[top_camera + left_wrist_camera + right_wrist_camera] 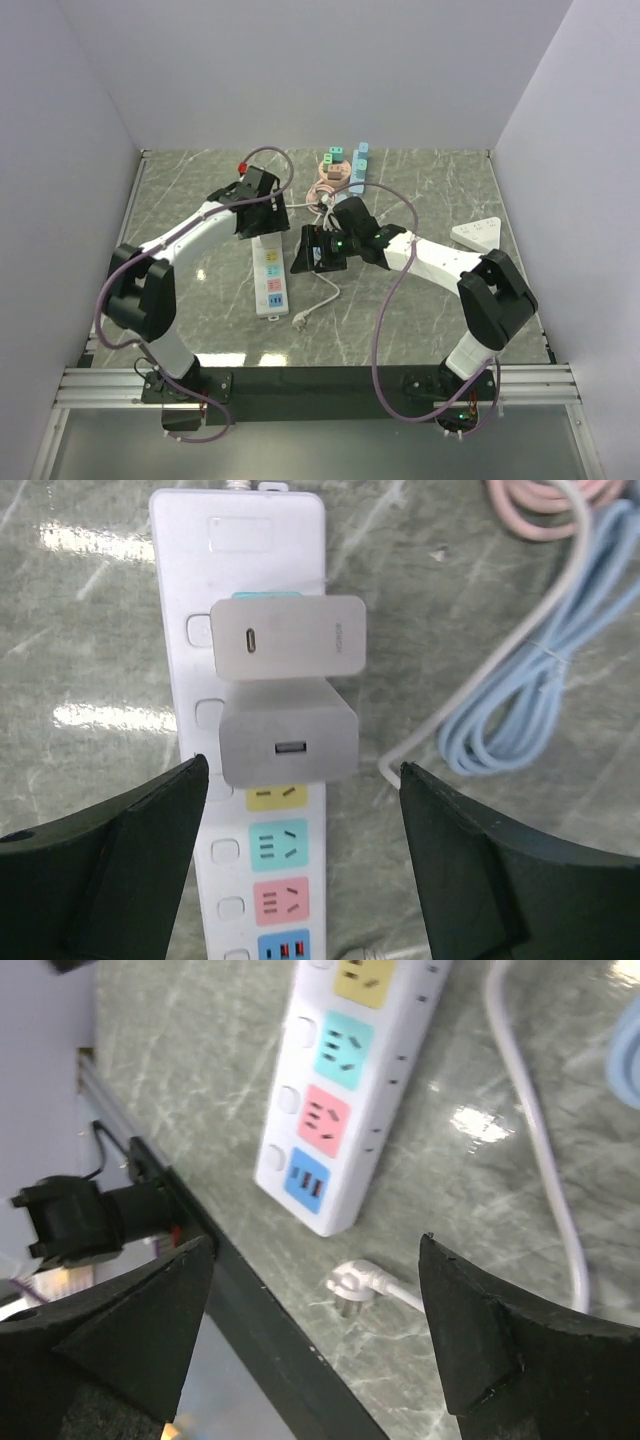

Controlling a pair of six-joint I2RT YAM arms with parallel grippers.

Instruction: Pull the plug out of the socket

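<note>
Left hand (pixel 302 768) open, astride grey plug (pixel 288 742) seated in power strip (pixel 240 540), white adapter (pixel 288 638) at its 12 o'clock; likely lined up to grip. Right hand (pixel 315 1243) open to the right of strip.

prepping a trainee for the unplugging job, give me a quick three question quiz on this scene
1. True or false: the right gripper holds something.
2. How many chargers sit in the power strip?
3. The loose plug on the table near the strip's end is: A white, B red, C black.
Key: 1 false; 2 two; 3 A.
</note>
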